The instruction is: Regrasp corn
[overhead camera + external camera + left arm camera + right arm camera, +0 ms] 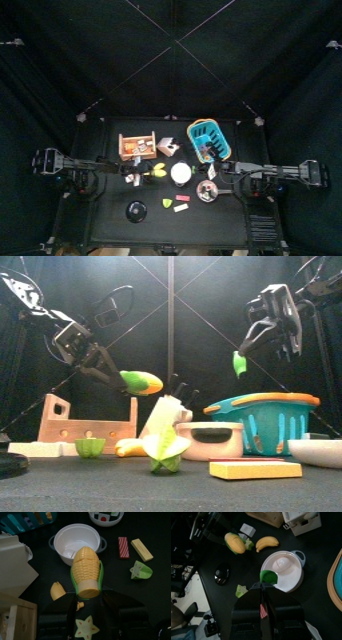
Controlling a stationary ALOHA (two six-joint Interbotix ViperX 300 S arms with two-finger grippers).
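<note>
Front view: the left arm reaches in from the left side and holds the corn (140, 382) in the air, above the table and well clear of the things standing below. The left gripper (118, 372) is clamped on the cob's husk end, and the cob's long axis lies nearly level, tilted slightly down toward the picture's right, yellow kernels on top and green husk beneath. In the left wrist view the corn (87, 573) sticks straight out from between the jaws, its rounded tip pointing away from the wrist, over a white bowl (77, 542).

The right arm hangs high on the right side, its gripper (242, 356) pointing downward and pinched together on a small green piece (239, 363), also lifted high above the table. The right wrist view shows the same green piece (269, 577) at the jaw tips, over the white bowl (284, 570).

Between the two grippers there is open air; they are well apart. Below, the table is crowded: a wooden rack (87, 423) on the left, a banana (130, 445), and a yellow block (254, 469) close to the front edge. In the top view the table's (114, 225) front left corner is bare.
</note>
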